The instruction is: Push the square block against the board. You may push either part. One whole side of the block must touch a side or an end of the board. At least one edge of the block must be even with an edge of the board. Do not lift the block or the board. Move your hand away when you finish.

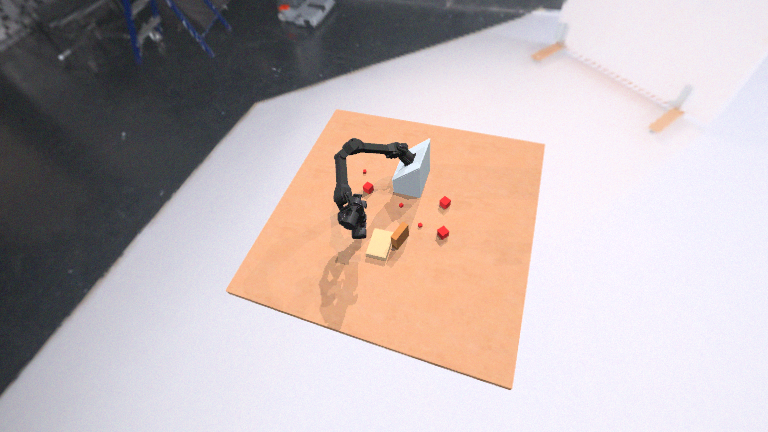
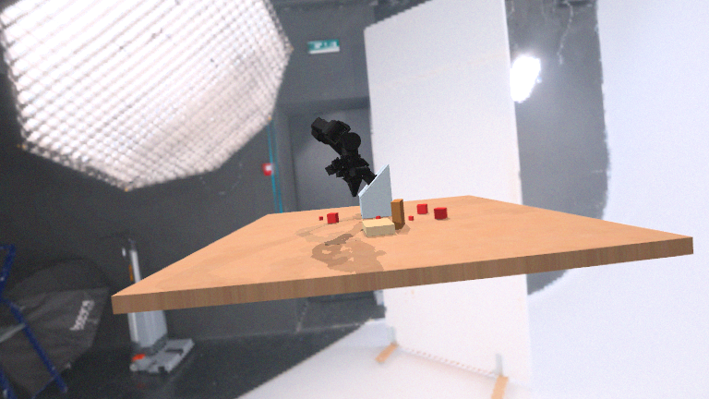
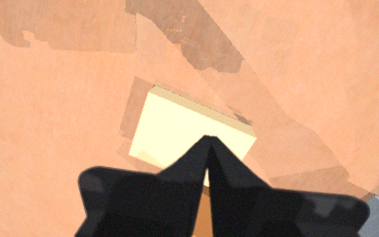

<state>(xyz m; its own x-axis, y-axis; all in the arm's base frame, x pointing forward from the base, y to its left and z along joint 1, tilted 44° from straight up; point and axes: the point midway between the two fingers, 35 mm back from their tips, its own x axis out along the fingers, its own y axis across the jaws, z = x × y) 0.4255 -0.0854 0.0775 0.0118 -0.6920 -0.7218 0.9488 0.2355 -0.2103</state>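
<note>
The pale yellow square block lies flat on the table. The brown board stands upright at the block's right side in the top and exterior views. They are touching or very close; I cannot tell whether a whole side touches or whether any edges are even. My gripper is shut and empty. It hangs above the table, left of the block in the top and exterior views. In the wrist view my fingers hide the block's lower part and most of the board.
A pale blue slanted block stands behind, by the arm's base. Red cubes and smaller red cubes lie around on the wooden table.
</note>
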